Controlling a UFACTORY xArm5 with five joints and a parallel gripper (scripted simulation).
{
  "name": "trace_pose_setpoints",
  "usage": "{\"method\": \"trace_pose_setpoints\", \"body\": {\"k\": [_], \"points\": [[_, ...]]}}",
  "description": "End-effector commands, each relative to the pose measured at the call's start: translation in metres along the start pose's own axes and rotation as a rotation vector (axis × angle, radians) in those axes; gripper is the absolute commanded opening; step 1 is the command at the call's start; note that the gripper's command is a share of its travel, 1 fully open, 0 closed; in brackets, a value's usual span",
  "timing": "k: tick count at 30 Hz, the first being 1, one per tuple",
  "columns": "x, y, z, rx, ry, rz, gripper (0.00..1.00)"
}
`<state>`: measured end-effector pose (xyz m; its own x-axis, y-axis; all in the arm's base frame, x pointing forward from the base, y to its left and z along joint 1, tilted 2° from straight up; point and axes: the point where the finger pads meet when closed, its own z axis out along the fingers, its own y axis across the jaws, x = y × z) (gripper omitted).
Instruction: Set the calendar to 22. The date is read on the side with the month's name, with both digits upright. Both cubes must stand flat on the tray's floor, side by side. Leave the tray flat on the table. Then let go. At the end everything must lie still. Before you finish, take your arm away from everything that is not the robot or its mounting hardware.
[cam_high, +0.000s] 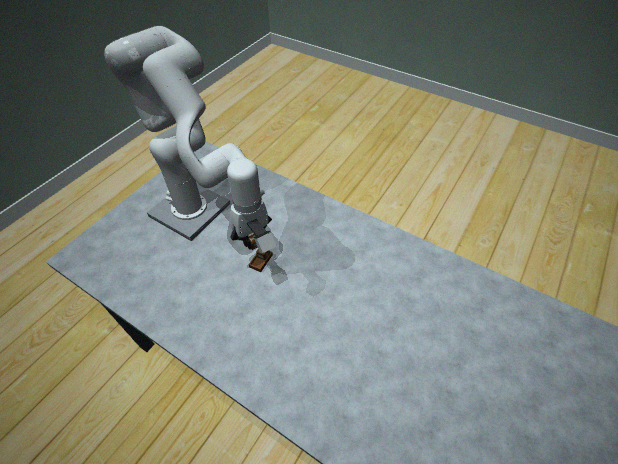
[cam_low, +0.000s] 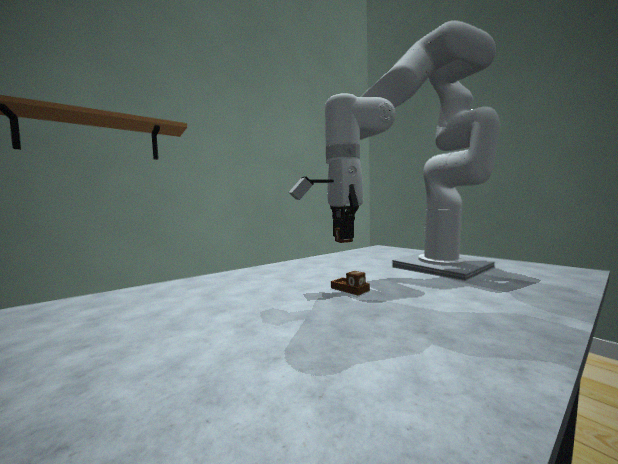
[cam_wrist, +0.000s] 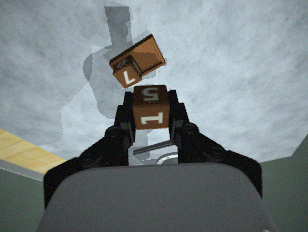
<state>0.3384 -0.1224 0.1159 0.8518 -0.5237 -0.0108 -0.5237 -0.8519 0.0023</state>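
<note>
Caption: Cube held aloft; turn it and align before lowering.

Detail: From my station, the gripper (cam_high: 254, 243) (cam_low: 343, 235) (cam_wrist: 151, 102) is clamped on a cube (cam_low: 343, 240) (cam_wrist: 151, 107) showing 5 and 1 to the wrist camera, above the table (cam_high: 350, 350) (cam_low: 200, 375) (cam_wrist: 240, 75). The tray (cam_high: 258, 263) (cam_low: 341, 285) (cam_wrist: 151, 52) lies flat on the table, the second cube (cam_low: 356, 279) (cam_wrist: 128, 75) at one end. In the wrist view the tray sits skewed to the grasped cube. I judge the step to be reorienting: confirm where the held cube's 2 is, bring it upright toward the month side, square the cube to the tray walls, then descend slowly. A skewed descent could catch the rim or nudge the seated cube, which likely needs turning too.
</note>
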Motion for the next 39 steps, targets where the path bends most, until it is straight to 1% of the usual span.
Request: {"method": "trace_pose_setpoints", "body": {"k": [1, 2, 3, 6, 8, 9, 11, 13, 14, 15, 16, 17, 18, 19, 22, 25, 27, 28, 31, 32, 33, 34, 35, 37, 38, 39], "points": [[0.0012, -0.0003, -0.0012, 0.000, 0.004, -0.151, 0.29], [0.0012, -0.0004, -0.0012, 0.000, 0.004, -0.213, 0.29], [0.0012, -0.0004, -0.0012, 0.000, 0.004, -0.234, 0.29], [0.0012, -0.0005, -0.0013, 0.000, 0.004, -0.371, 0.29], [0.0012, -0.0005, -0.0013, 0.000, 0.004, -0.371, 0.29], [0.0012, -0.0005, -0.0013, 0.000, 0.004, -0.401, 0.29], [0.0012, -0.0007, -0.0013, 0.000, 0.004, -0.536, 0.29], [0.0012, -0.0007, -0.0013, 0.000, 0.004, -0.569, 0.29], [0.0012, -0.0008, -0.0014, 0.000, 0.004, -0.646, 0.29], [0.0012, -0.0008, -0.0014, 0.000, 0.004, -0.653, 0.29], [0.0012, -0.0008, -0.0014, -0.001, 0.004, -0.723, 0.29], [0.0012, -0.0008, -0.0014, -0.001, 0.004, -0.736, 0.29], [0.0012, -0.0009, -0.0014, -0.001, 0.004, -0.799, 0.29], [0.0012, -0.0009, -0.0014, -0.001, 0.004, -0.818, 0.29], [0.0012, -0.0010, -0.0014, -0.001, 0.004, -0.956, 0.29], [0.0012, -0.0011, -0.0014, -0.001, 0.004, -0.980, 0.29], [0.0012, -0.0012, -0.0015, -0.002, 0.004, -1.130, 0.29], [0.0012, -0.0012, -0.0015, -0.002, 0.004, -1.135, 0.29], [0.0012, -0.0013, -0.0015, -0.002, 0.004, -1.270, 0.29], [0.0012, -0.0013, -0.0015, -0.002, 0.004, -1.282, 0.29], [0.0012, -0.0014, -0.0016, -0.002, 0.004, -1.349, 0.29], [0.0012, -0.0014, -0.0016, -0.002, 0.004, -1.351, 0.29], [0.0012, -0.0014, -0.0016, -0.002, 0.004, -1.418, 0.29], [0.0012, -0.0015, -0.0016, -0.003, 0.004, -1.482, 0.29], [0.0012, -0.0016, -0.0016, -0.003, 0.004, -1.542, 0.29], [0.0012, -0.0016, -0.0016, -0.003, 0.004, -1.543, 0.29]]}}
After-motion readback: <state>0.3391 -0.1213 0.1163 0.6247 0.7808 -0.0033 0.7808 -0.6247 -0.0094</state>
